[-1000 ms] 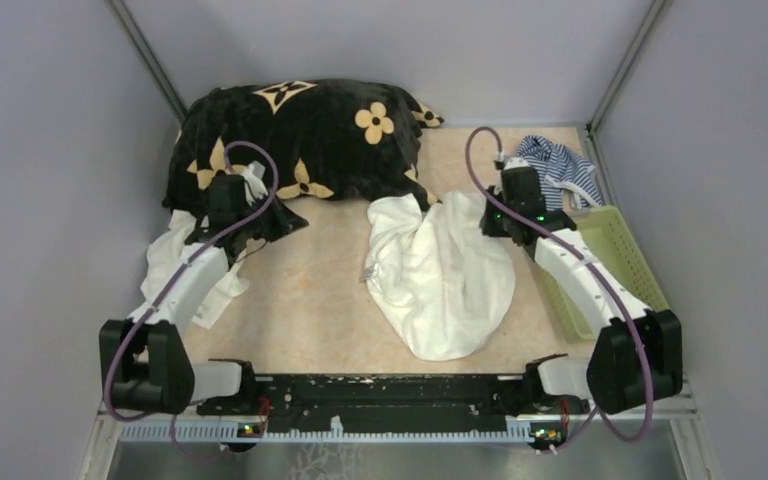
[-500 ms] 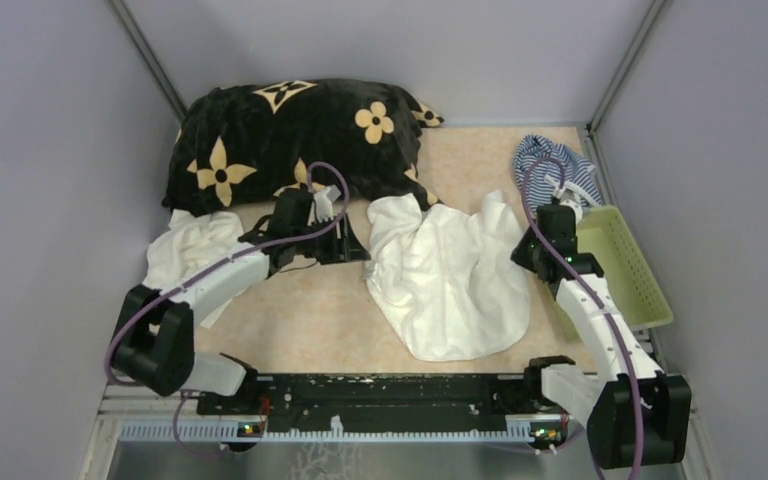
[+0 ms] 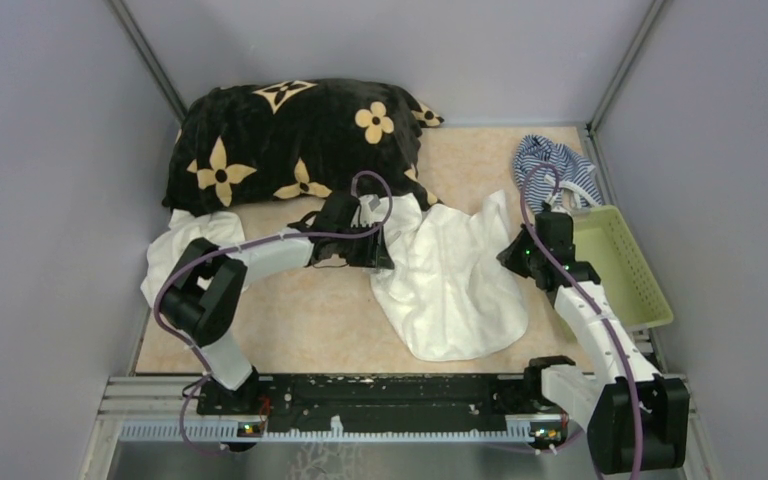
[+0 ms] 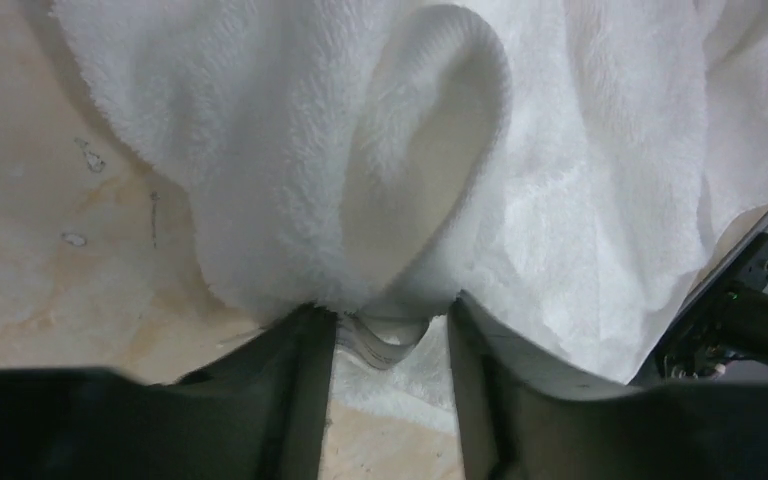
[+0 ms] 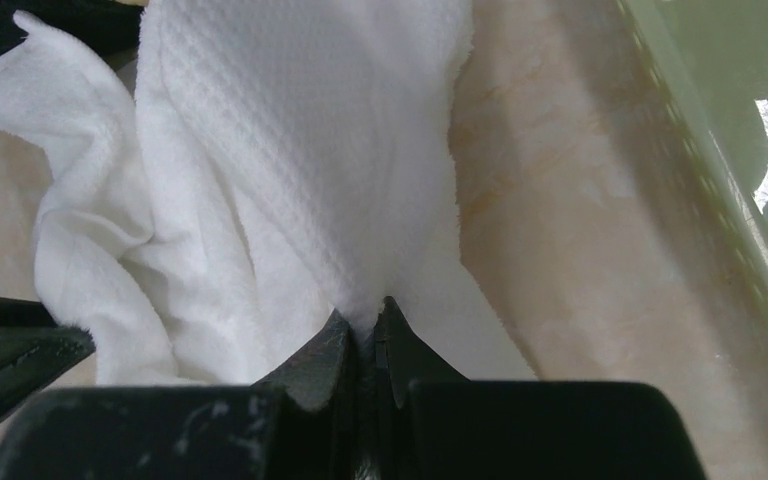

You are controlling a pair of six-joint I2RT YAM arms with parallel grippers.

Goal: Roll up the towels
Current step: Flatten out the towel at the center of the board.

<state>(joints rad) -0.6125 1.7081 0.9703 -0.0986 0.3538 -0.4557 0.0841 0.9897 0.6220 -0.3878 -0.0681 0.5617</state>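
A large white towel (image 3: 455, 285) lies crumpled in the middle of the table. It fills the left wrist view (image 4: 380, 150) and the right wrist view (image 5: 290, 150). My left gripper (image 3: 385, 246) is at the towel's left edge. Its jaws (image 4: 390, 315) are open, and a fold of the towel and its label (image 4: 392, 342) lie between the fingers. My right gripper (image 3: 513, 256) is at the towel's right edge, shut on a pinch of terry (image 5: 365, 325). A second white towel (image 3: 182, 248) lies bunched at the left, below the pillow.
A black pillow with tan flowers (image 3: 290, 140) lies at the back left. A blue-and-white striped garment (image 3: 550, 160) sits at the back right. A green basket (image 3: 625, 265) stands along the right wall, close to my right arm, and also shows in the right wrist view (image 5: 750, 120).
My left arm has swung right, from the pillow and the left towel to the middle towel's left edge. My right gripper has drawn the towel's right edge outward and nearer.
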